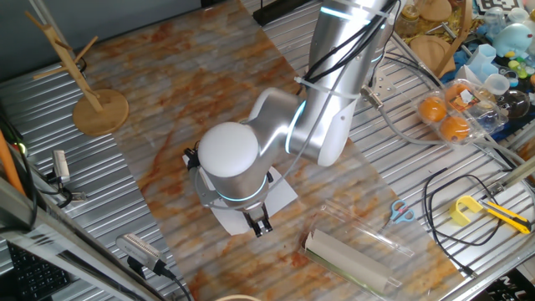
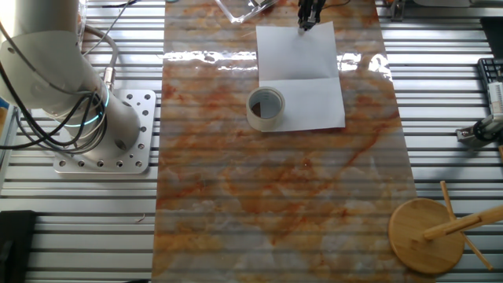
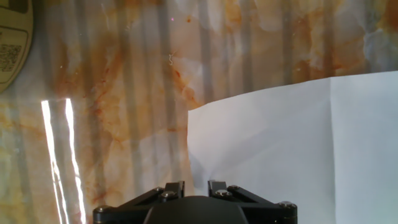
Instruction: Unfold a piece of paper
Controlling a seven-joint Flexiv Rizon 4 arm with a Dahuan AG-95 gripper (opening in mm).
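Observation:
The piece of paper [image 2: 299, 67] is a white sheet lying opened out on the marbled mat, with a crease across its middle. In the hand view the piece of paper [image 3: 280, 143] fills the lower right, with its crease upright at the right. In one fixed view the arm covers most of the sheet [image 1: 282, 196]. My gripper [image 2: 307, 23] is at the sheet's far edge, jaws close together on that edge. It also shows in one fixed view [image 1: 260, 226] and at the bottom of the hand view [image 3: 196, 186]. Faint wrinkles fan out from it.
A tape roll [image 2: 266, 108] sits on the sheet's near half, at its left edge. A beige roll in a clear sleeve [image 1: 351, 255] lies beside the gripper [image 3: 12, 37]. A wooden stand [image 1: 99, 109], scissors [image 1: 401, 211], a yellow tool [image 1: 468, 209] and boxed oranges [image 1: 443, 113] surround the mat.

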